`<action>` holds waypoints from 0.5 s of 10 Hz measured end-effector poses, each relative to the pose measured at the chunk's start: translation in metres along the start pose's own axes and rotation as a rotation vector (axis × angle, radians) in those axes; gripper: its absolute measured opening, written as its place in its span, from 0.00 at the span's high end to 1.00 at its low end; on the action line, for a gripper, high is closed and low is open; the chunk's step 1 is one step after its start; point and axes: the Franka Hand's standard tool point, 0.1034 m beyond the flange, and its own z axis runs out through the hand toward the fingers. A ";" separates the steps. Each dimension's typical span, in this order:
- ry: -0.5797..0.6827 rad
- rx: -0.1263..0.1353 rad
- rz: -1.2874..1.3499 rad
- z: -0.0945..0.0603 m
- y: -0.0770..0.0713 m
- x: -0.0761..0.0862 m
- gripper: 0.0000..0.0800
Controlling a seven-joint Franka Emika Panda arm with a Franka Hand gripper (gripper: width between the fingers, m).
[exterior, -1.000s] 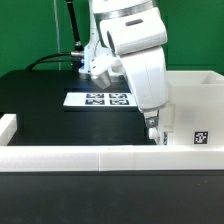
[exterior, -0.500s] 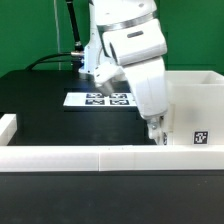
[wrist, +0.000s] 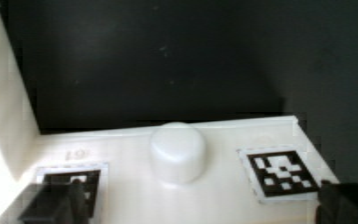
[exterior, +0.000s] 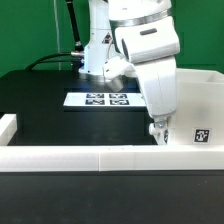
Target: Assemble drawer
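My gripper (exterior: 157,131) hangs low at the exterior view's right, against the near left corner of a white drawer part (exterior: 196,105) that bears a square tag (exterior: 201,138). In the wrist view the gripper (wrist: 202,205) is open. Its dark fingers (wrist: 60,200) stand on either side of a white drawer face (wrist: 220,140) that has a rounded knob (wrist: 176,155) between two tags (wrist: 282,170). One finger overlaps a tag and the other lies past the part's edge. I cannot tell whether they touch it. The arm hides the rest of that part.
The marker board (exterior: 105,99) lies flat on the black table (exterior: 50,110) behind the arm. Low white border blocks run along the front edge (exterior: 80,158) and stand at the exterior view's left (exterior: 8,125). A cable trails at the back left.
The arm has swung toward the exterior view's right, and the gripper has shifted slightly right along the white drawer part. The gripper stays low and open.
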 end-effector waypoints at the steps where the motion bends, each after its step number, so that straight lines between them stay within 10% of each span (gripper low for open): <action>1: -0.004 0.000 -0.053 -0.001 -0.001 -0.018 0.19; 5: -0.038 -0.065 -0.064 -0.030 -0.005 -0.053 0.19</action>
